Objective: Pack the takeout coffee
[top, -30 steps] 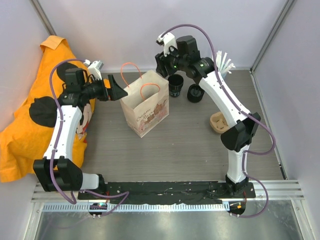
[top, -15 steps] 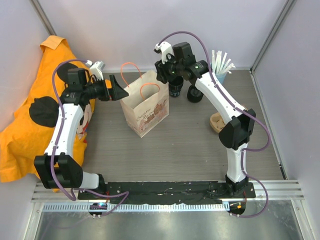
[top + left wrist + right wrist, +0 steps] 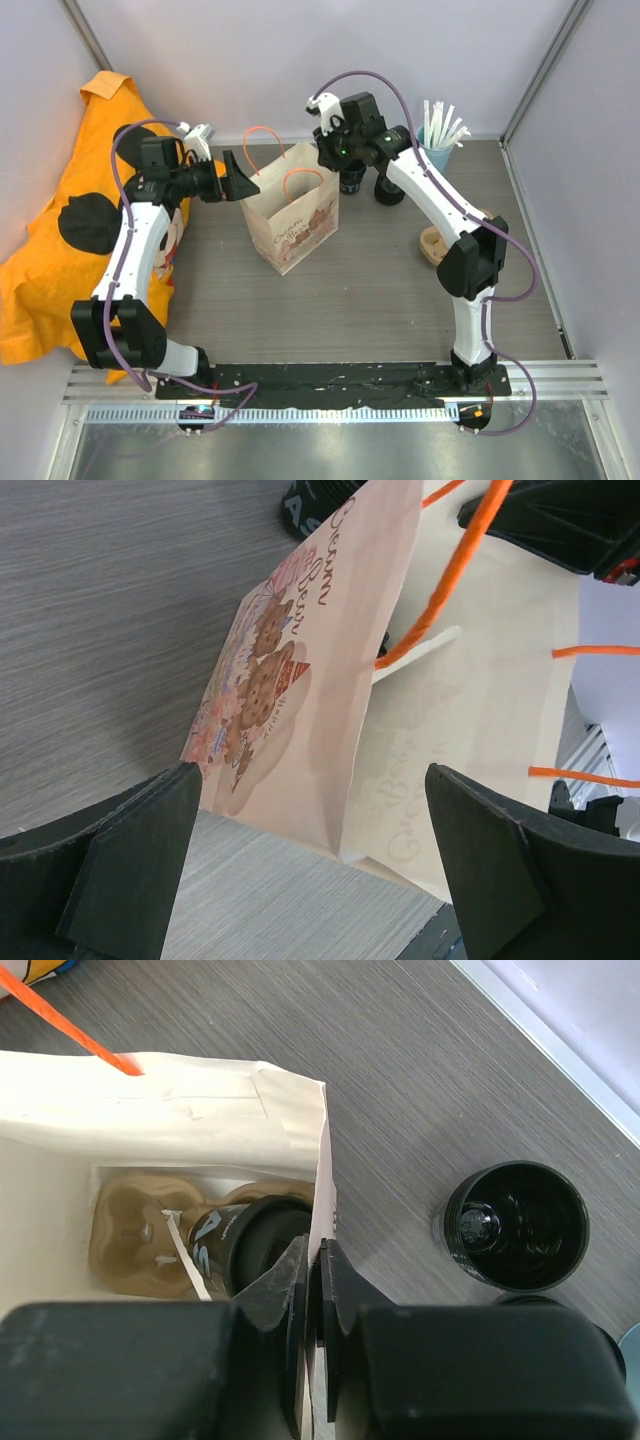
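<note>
In bag (image 3: 180, 1110): tray (image 3: 125, 1240), cup (image 3: 250, 1240); right gripper (image 3: 315, 1255) nearly closed, pinching bag rim; left gripper (image 3: 310, 772) wide open, empty.

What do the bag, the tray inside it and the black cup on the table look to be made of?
The paper bag looks like matte cream paper, with creased folds and printed bears. The tray at its bottom looks like tan moulded pulp, rough and dull. The black cup on the table shines inside, so likely plastic or coated paper; the look leaves that open.
</note>
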